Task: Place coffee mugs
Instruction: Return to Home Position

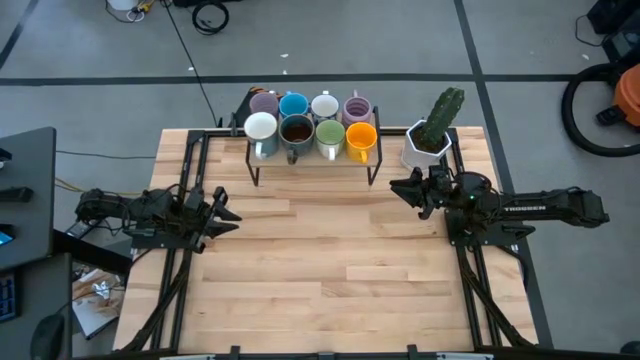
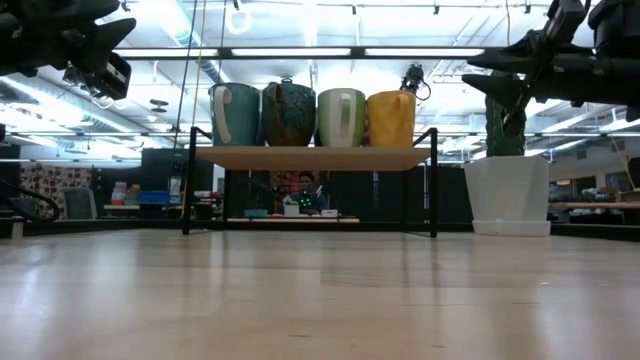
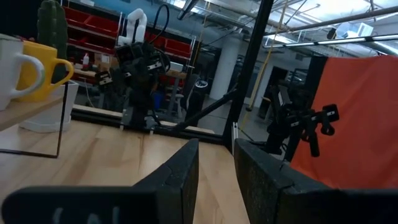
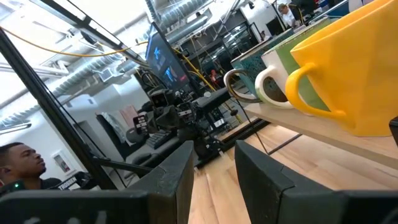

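Note:
Eight mugs stand on their bases in two rows on a small black-framed wooden shelf (image 1: 312, 158) at the table's far middle. The back row is lilac (image 1: 264, 102), blue (image 1: 293, 105), white (image 1: 324, 106) and lilac (image 1: 357, 108). The front row is white (image 1: 260, 128), dark brown (image 1: 296, 130), green (image 1: 330, 132) and orange (image 1: 361, 138). My left gripper (image 1: 232, 208) hovers open and empty, left of the shelf and nearer. My right gripper (image 1: 400, 190) hovers open and empty at the shelf's right end, close to the orange mug (image 4: 354, 68).
A white faceted pot with a green cactus (image 1: 428, 140) stands right of the shelf, just beyond my right gripper. Black frame rails run along the table's left and right sides. Bare wood lies between the arms and toward the near edge. A person (image 4: 18, 165) sits beyond the table.

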